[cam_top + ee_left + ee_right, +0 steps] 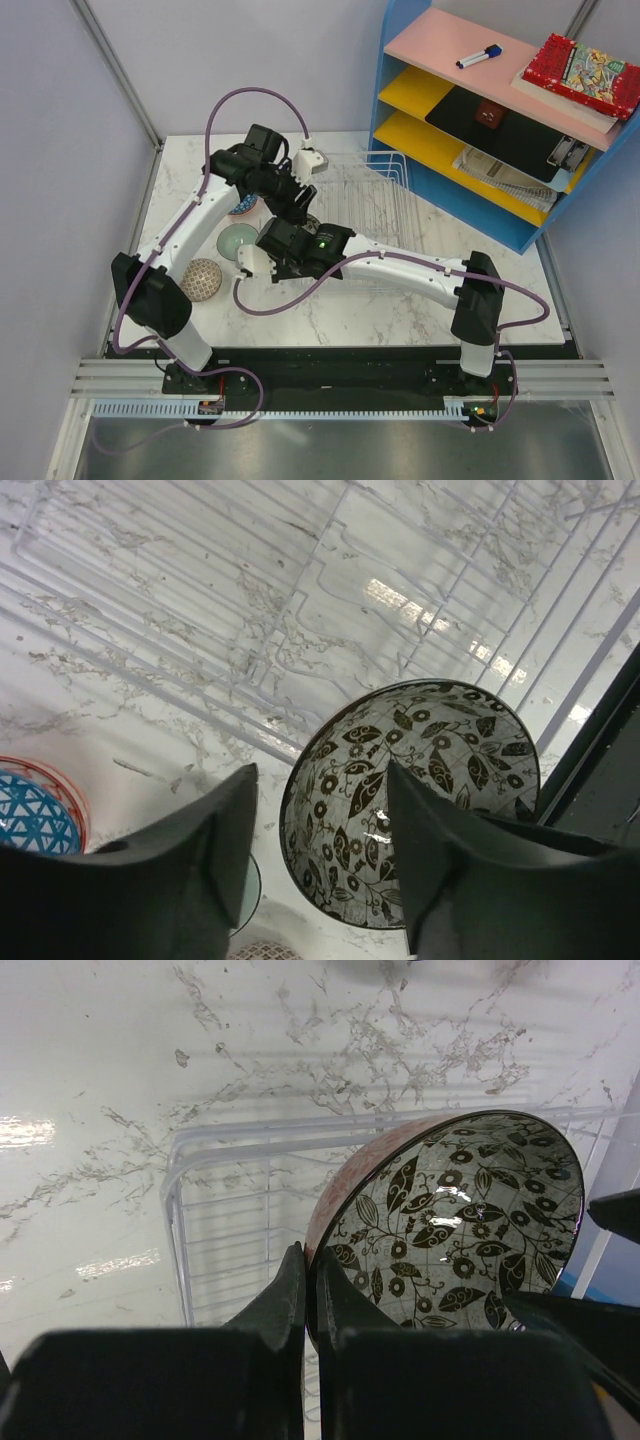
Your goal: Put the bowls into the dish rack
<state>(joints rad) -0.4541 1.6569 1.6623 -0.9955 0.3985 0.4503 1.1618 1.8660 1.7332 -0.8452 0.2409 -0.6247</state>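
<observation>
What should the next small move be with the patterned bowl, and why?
Probably draw the left gripper back: its jaws stand open at the patterned bowl, while the right gripper is shut on its rim, ready to carry it to the dish rack.

White, grey-veined worktop. At its far right corner stands a blue shelf unit with a pink top board and two yellow shelves below. On the pink board: a blue-capped marker and a red patterned book (title illegible). A flat black item lies on the upper yellow shelf; printed papers on the lower.
</observation>
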